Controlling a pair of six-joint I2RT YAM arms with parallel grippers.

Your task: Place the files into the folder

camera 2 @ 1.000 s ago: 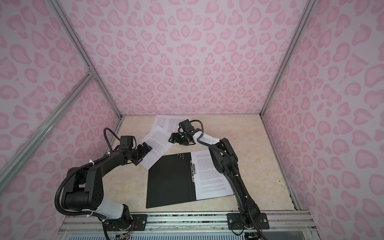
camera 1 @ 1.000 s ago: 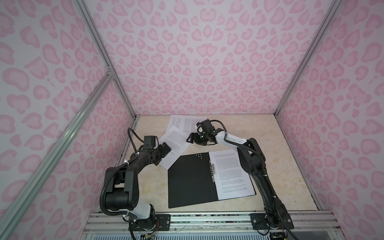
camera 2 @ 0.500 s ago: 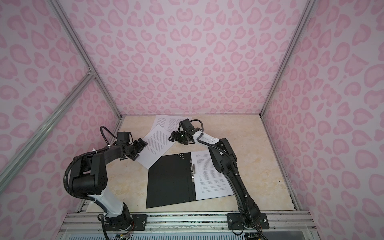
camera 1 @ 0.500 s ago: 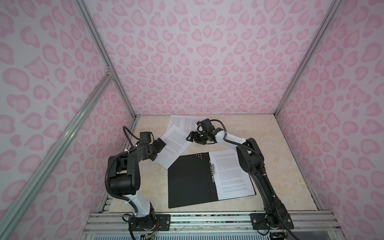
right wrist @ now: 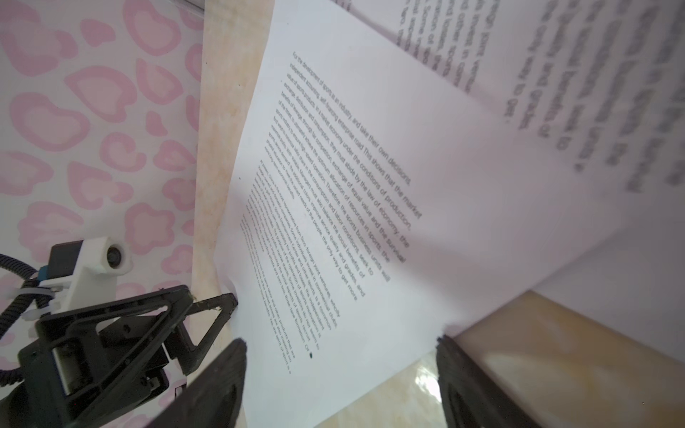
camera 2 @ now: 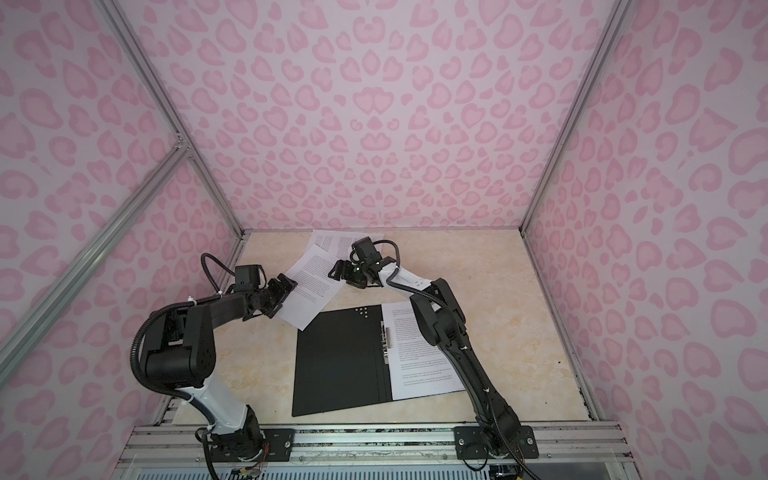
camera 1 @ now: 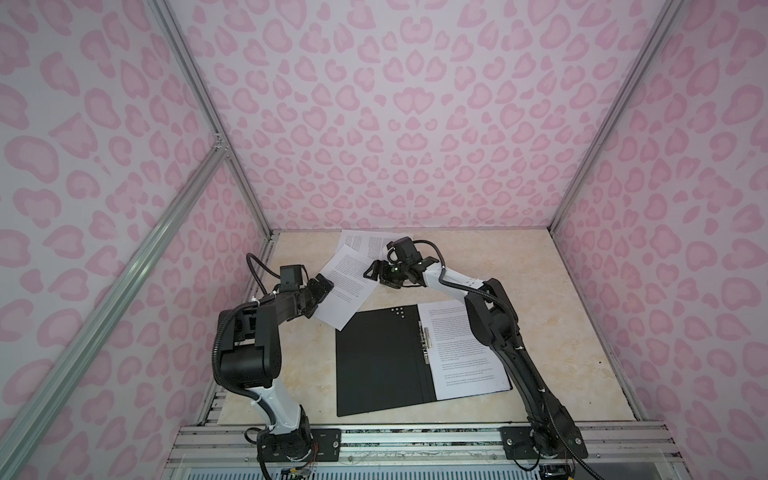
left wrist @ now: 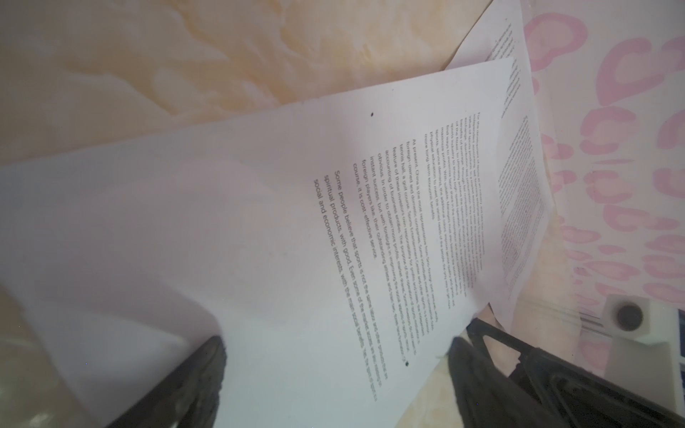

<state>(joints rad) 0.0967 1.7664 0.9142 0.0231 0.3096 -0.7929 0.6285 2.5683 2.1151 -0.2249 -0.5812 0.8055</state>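
Lying open and flat on the counter point(camera 1: 552, 291), in the lower centre of both top views, the folder point(camera 1: 382, 361) point(camera 2: 340, 361) has its black inside facing up. A metal spine clip point(camera 1: 426, 345) runs down its middle. One filed sheet point(camera 1: 465, 353) point(camera 2: 424, 353) lies on the right half, printed side up; the left half is bare black. Just above and left of the folder, a loose sheet point(camera 1: 347, 291) point(camera 2: 309, 291) lies tilted, its lower corner at the folder's upper left corner. Whether the two touch I cannot tell. Its far corner lies over a back sheet point(camera 1: 361, 243) point(camera 2: 332, 241), which sits against the back wall point(camera 1: 415, 166). The left hand point(camera 1: 323, 294) point(camera 2: 286, 294) is at the loose sheet's left edge with its fingers set wide apart. In the left wrist view point(left wrist: 333, 363) the paper runs between them, not pinched. The right hand point(camera 1: 376, 276) point(camera 2: 338, 274) is at the sheet's right edge, fingers likewise well spread. In the right wrist view point(right wrist: 339, 352) the sheet's edge runs across the gap between them. That view also shows one left fingertip point(right wrist: 222, 302) touching the sheet's opposite edge, where the paper curls up a little. Both sheets outside the folder are printed side up, the text too small to read from above.
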